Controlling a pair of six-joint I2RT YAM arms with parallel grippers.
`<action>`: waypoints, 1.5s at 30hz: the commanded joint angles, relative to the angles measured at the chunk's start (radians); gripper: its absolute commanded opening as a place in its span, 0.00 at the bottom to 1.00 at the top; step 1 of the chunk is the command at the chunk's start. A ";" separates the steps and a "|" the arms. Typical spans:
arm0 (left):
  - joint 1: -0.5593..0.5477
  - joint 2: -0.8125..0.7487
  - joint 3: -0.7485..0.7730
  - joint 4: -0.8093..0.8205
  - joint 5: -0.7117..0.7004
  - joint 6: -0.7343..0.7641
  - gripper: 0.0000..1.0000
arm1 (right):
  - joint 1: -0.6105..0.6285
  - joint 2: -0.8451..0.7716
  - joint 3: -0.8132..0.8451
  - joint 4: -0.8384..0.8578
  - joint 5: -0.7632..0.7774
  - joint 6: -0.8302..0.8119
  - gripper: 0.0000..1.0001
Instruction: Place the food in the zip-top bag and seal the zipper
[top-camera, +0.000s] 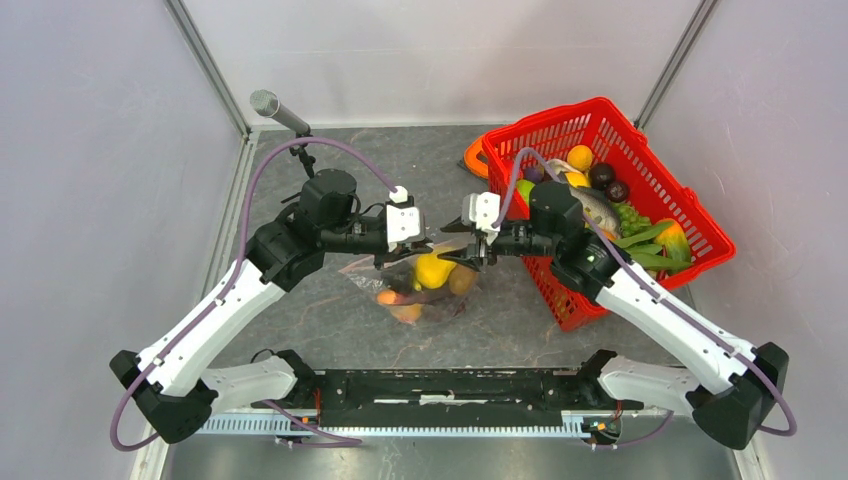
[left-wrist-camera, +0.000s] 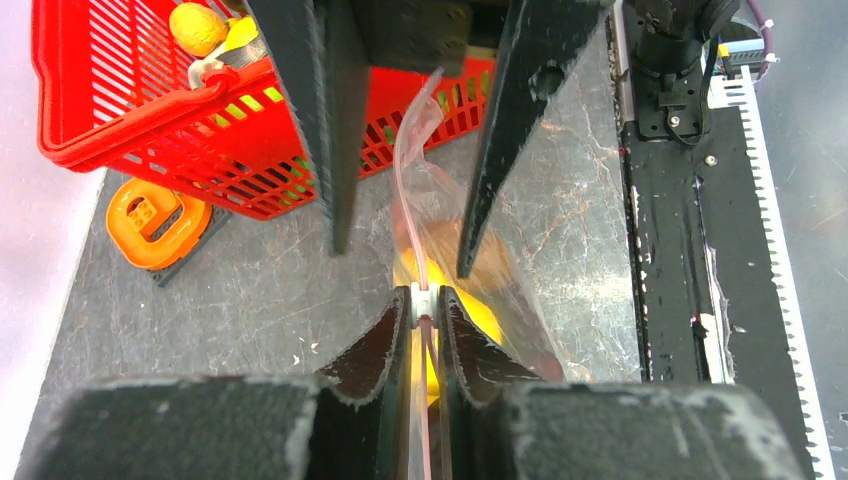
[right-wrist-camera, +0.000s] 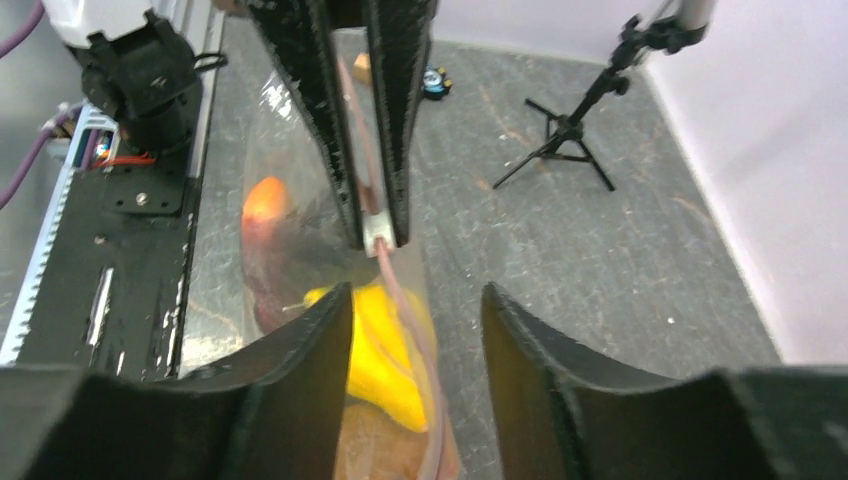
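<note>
Zipper (left-wrist-camera: 402, 190) is what the next move turns on: a thin pink strip held up off the counter (top-camera: 500, 335), its long axis running left to right between the two end effectors, which face each other tip to tip over the middle of the counter; the left end effector (left-wrist-camera: 424, 300) is clenched on it, fingertips pressed flat against the strip; the right end effector (right-wrist-camera: 415, 310) stands released, jaws well apart and astride the same strip just beside the left's pinch, one finger on each side, neither touching it as far as the wrist views show; so the strip lies straight down the gap between the right fingers and runs on toward the right wrist, and the left arm is the one in contact; I judge the coming move to be the right closing on the strip next to the left and drawing along it away from the pinch, which needs the strip centred in the gap and taut; bag (top-camera: 360, 272) hangs from the strip and slumps onto the counter toward the near edge, clear and crinkled; food (top-camera: 432, 270) shows through it: a yellow piece, an orange one, something brown; whether the strip is pressed shut along its run I cannot tell; more pieces lie in the red basket (top-camera: 668, 172) at the right
</note>
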 joint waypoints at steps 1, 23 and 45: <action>0.002 -0.014 0.002 0.071 0.049 -0.037 0.02 | 0.027 0.028 0.048 -0.057 -0.028 -0.069 0.49; 0.004 -0.094 -0.042 -0.022 -0.127 0.011 0.02 | 0.032 -0.086 -0.122 0.199 0.315 0.087 0.00; 0.013 -0.179 -0.045 -0.246 -0.573 0.022 0.02 | 0.026 -0.130 -0.201 0.326 0.561 0.247 0.00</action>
